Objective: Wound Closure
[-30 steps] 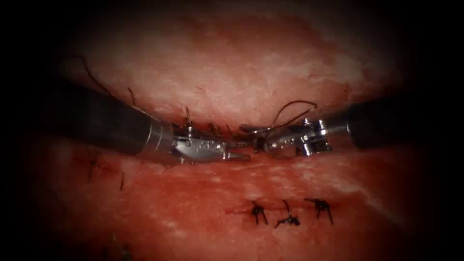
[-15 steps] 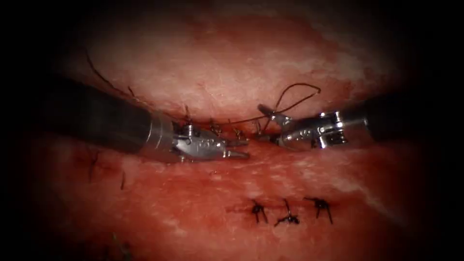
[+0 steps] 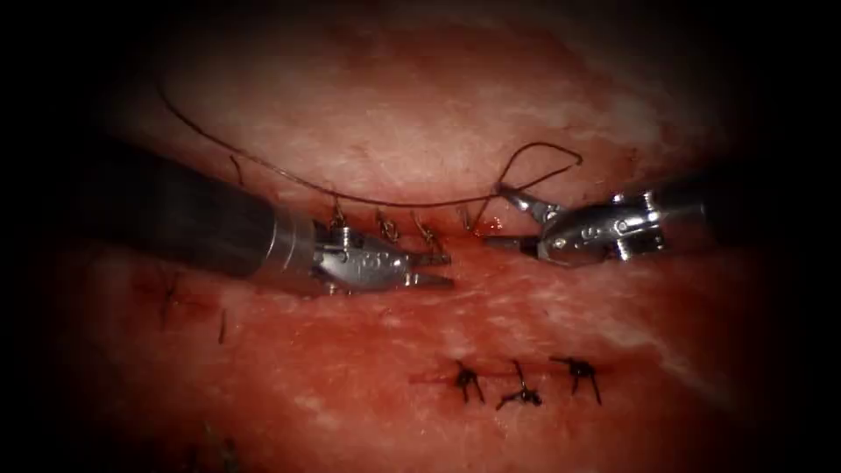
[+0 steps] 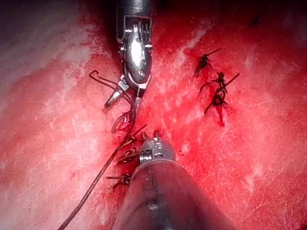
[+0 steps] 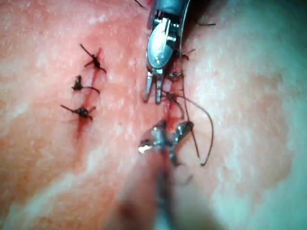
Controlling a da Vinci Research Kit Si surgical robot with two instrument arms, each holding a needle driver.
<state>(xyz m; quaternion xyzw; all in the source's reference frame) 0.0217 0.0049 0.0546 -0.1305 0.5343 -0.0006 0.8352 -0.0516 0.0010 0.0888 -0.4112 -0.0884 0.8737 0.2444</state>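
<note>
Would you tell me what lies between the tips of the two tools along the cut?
In the endoscope view, a short stretch of the cut with red fluid lies between the left tool and the right tool; thread passes just above it.

No text, label, brand, number or sign can be read anywhere in these views; the left claw (image 3: 435, 269) bears only faint marks on its metal body, just behind its jaws, and they are too small to make out as letters or digits.
</note>
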